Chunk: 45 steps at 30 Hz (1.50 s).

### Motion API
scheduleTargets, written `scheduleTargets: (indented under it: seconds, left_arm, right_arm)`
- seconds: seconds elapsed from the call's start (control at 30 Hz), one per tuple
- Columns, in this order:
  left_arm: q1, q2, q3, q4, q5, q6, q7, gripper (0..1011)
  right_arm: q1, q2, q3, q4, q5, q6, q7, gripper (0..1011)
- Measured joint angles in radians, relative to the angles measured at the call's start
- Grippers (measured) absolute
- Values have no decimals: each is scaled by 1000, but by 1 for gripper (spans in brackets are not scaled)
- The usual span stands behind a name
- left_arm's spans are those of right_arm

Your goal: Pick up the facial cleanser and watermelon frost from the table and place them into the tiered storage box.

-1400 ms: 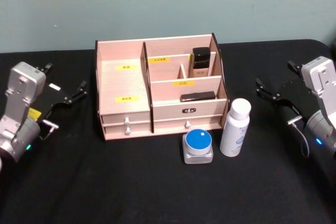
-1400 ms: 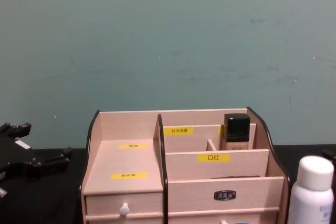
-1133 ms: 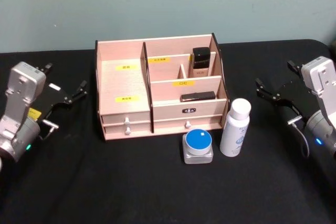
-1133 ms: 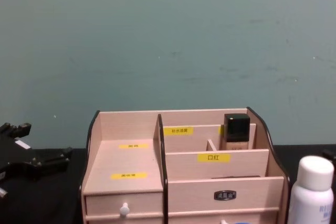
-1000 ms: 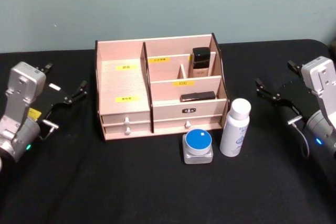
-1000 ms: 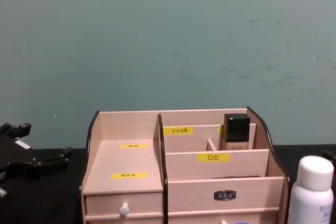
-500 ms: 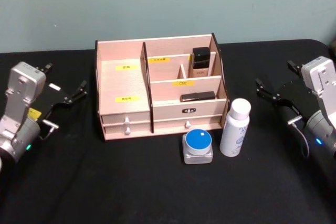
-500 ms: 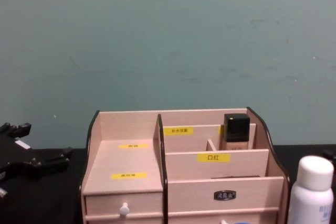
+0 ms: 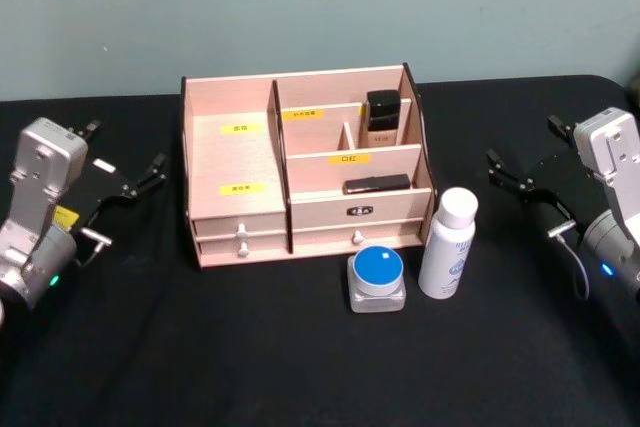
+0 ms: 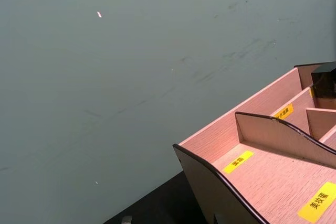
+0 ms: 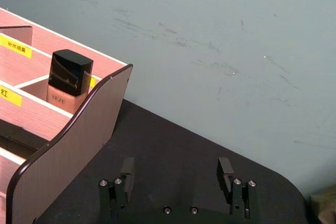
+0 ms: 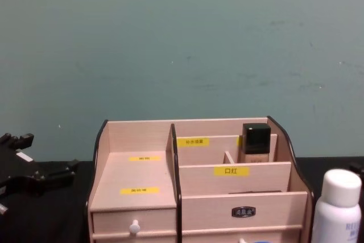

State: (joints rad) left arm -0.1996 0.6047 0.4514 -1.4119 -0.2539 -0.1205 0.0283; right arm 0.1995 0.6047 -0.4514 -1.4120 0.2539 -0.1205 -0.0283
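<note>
We see a beige bottle (image 9: 382,119) with a black cap standing upright. Just in front and lower lies a flat dark object (image 9: 377,184), perhaps a lipstick. Black cloth (image 9: 250,347) covers the table, and a teal wall (image 9: 320,7) stands behind.

Dull teal wall (image 12: 182,44) behind, scuffed and flecked with small white marks. Black cloth-covered desk (image 9: 250,367), far edge meeting it.

Your arms end in silver-grey wrist housings (image 9: 45,162), each showing a small lit dot. The left gripper (image 9: 127,144) and right gripper (image 9: 522,140) are black; a yellow label (image 9: 65,217) marks the left, small screws (image 11: 167,210) the right.
</note>
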Motion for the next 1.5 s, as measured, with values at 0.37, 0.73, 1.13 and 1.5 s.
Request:
scheduleTargets:
  seconds: [0.37, 0.73, 1.13, 1.5]
  left_arm:
    - [0, 0, 0, 0, 0, 0, 0, 1009]
    - [0, 0, 0, 0, 0, 0, 0, 1010]
    - [0, 0, 0, 0, 0, 0, 0, 1010]
    - [0, 0, 0, 0, 0, 0, 0, 1010]
  right_arm:
    - [0, 0, 0, 0, 0, 0, 0, 1000]
    - [0, 0, 0, 0, 0, 0, 0, 1000]
    - [-68, 35, 93, -99, 84, -12, 79, 1000]
    - [-196, 114, 183, -295, 158, -5, 149, 1000]
